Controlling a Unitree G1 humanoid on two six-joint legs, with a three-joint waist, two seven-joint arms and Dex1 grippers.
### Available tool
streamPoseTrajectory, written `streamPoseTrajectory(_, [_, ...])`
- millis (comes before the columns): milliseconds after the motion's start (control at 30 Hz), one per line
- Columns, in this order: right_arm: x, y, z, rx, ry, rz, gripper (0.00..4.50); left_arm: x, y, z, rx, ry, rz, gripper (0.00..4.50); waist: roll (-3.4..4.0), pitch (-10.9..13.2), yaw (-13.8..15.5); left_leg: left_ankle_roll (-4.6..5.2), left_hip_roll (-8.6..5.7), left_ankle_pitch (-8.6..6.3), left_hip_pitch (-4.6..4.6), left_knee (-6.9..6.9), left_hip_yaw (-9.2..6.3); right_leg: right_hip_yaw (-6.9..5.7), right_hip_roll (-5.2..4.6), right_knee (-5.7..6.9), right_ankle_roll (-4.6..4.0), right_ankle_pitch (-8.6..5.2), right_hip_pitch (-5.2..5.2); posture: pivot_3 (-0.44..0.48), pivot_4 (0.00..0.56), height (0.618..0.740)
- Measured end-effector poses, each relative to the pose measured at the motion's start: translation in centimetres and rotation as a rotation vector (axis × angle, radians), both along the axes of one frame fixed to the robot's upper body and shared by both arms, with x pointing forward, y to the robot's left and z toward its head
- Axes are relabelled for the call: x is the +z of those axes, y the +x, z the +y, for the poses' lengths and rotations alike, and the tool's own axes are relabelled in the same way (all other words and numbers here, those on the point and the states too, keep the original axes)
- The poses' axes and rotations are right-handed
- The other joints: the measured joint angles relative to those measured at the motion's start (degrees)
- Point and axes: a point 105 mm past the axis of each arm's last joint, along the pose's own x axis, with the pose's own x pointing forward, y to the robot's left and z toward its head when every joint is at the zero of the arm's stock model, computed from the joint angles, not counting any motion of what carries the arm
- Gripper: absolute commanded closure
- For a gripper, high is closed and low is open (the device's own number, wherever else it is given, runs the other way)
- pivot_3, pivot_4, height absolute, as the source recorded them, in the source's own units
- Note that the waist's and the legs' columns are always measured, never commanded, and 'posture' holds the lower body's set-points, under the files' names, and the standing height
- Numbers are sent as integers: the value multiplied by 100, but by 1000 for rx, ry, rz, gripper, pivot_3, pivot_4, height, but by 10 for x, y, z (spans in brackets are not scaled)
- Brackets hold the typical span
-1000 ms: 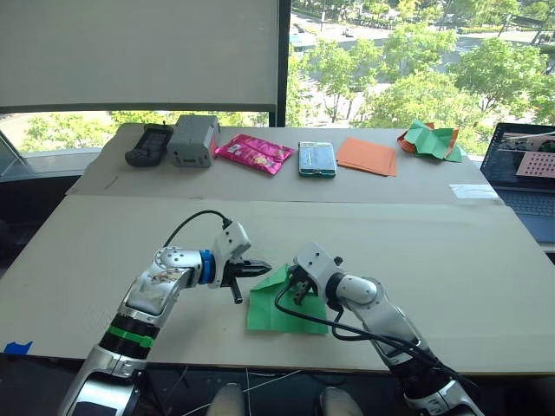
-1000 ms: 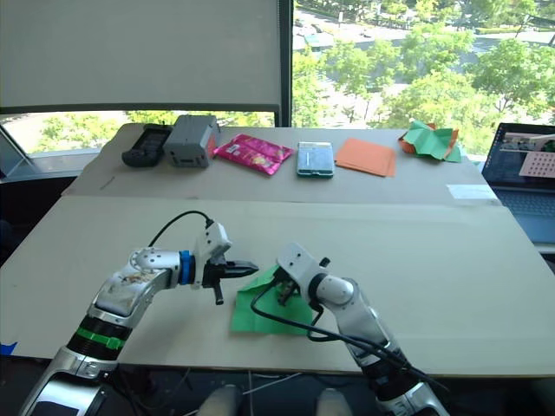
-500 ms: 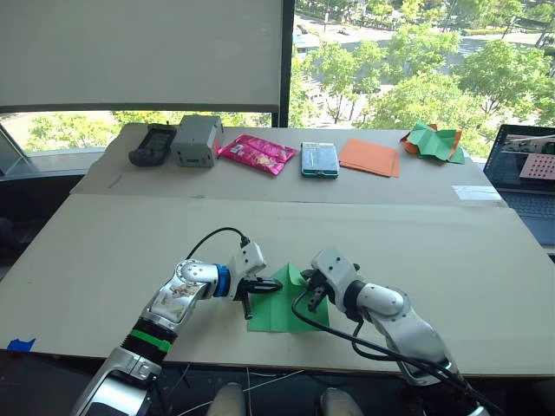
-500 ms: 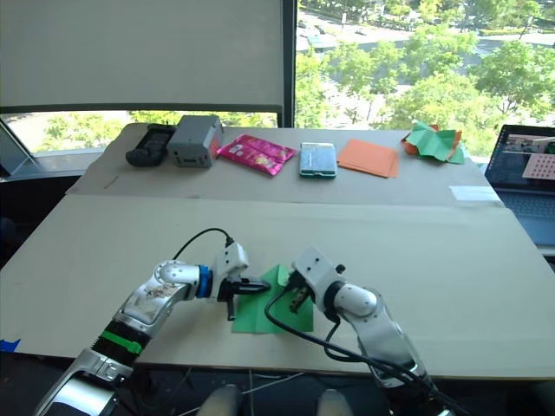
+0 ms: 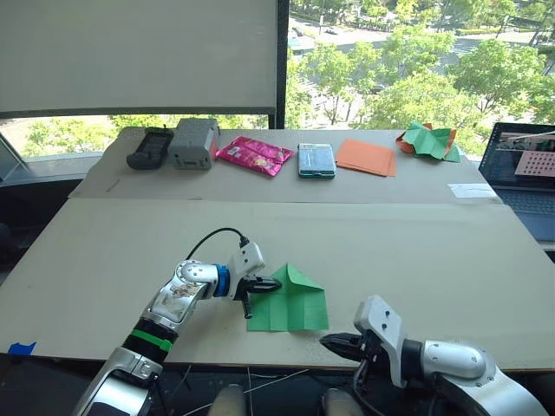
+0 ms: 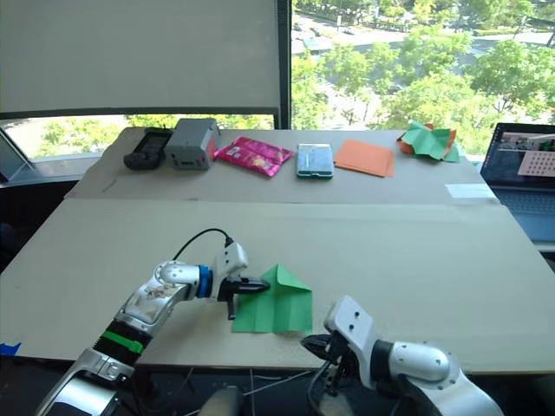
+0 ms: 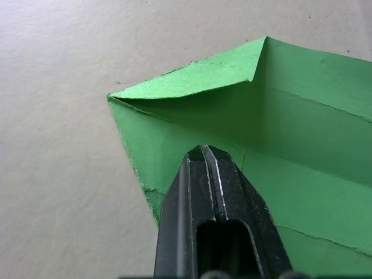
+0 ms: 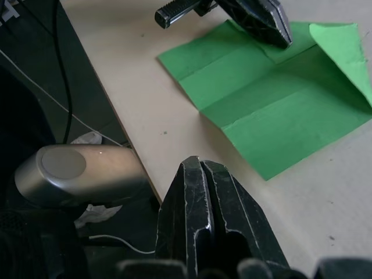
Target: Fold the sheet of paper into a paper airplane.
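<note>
The sheet of paper (image 5: pixel 299 308) lies flat near the table's front edge, bright green with lengthwise creases and its far corner folded over into a triangular flap (image 5: pixel 297 277). My left gripper (image 5: pixel 270 285) is shut, its tip resting on the sheet's left edge beside the flap (image 7: pixel 192 87). My right gripper (image 5: pixel 332 343) is shut and hangs at the front edge of the table, to the right of the sheet and apart from it. The right wrist view has the sheet (image 8: pixel 273 104) ahead of the shut fingertips, with the left gripper (image 8: pixel 279 35) on its far side.
On the rear table (image 5: pixel 260 182) stand a black device (image 5: pixel 149 147), a grey box (image 5: pixel 192 141), a pink packet (image 5: pixel 253 153), a teal case (image 5: pixel 316 159), flat orange sheets (image 5: pixel 366 156) and a crumpled green-and-orange heap (image 5: pixel 427 140). A laptop (image 5: pixel 520 169) sits far right.
My right gripper has lifted off the sheet and drawn back to the table's front edge. The left gripper came onto the sheet's left edge and stays there.
</note>
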Motion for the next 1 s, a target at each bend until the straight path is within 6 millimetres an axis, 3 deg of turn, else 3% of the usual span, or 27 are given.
streamPoseTrajectory(133, [-21, 5, -5, -68, -80, 25, 4500, 0, -1, 0, -2, 0, 0, 4490, -2, 0, -8, 0, -8, 0, -6, 6, 9, -47, -48, -24, 0, 0, 2, 0, 150, 706])
streamPoseTrajectory(267, [-22, 30, -5, -162, -75, -70, 4500, 0, -1, 2, 4, 1, 0, 4490, -11, 2, -2, 0, 2, 0, -1, 7, 14, -105, -73, -26, 0, 0, 0, 0, 150, 706])
streamPoseTrajectory(367, [-22, 54, -16, -273, -99, -150, 4500, 0, -1, 1, 0, 2, 0, 4490, -6, 2, 12, 0, 0, 0, -4, 11, 14, -111, -78, -30, 0, 0, -3, 0, 150, 706])
streamPoseTrajectory(500, [-22, 63, -16, -316, -61, -171, 4500, 0, -2, 1, -2, 2, 0, 4490, -4, -1, 31, 0, 2, 0, -3, 10, 14, -114, -78, -27, 1, 0, 0, 0, 150, 706])
streamPoseTrajectory(633, [-17, 68, 2, -276, 3, -165, 4500, 1, -1, 3, -3, 3, 3, 4490, 10, -3, 29, 1, 2, 1, -3, 8, 14, -115, -77, -21, 1, 1, 0, 0, 150, 706])
streamPoseTrajectory(767, [3, 76, 31, -218, 122, -189, 4500, 3, 3, 3, -3, 7, 4, 4490, 24, -10, 37, 2, 3, 1, -4, 7, 13, -118, -77, -18, 4, 2, 1, 0, 150, 706])
streamPoseTrajectory(1000, [8, 85, 40, -204, 143, -188, 4500, 7, 9, 14, 27, 23, -10, 4490, 23, -11, 18, 3, 4, 2, -3, 4, 13, -119, -76, -14, 11, 7, 1, 0, 150, 706])
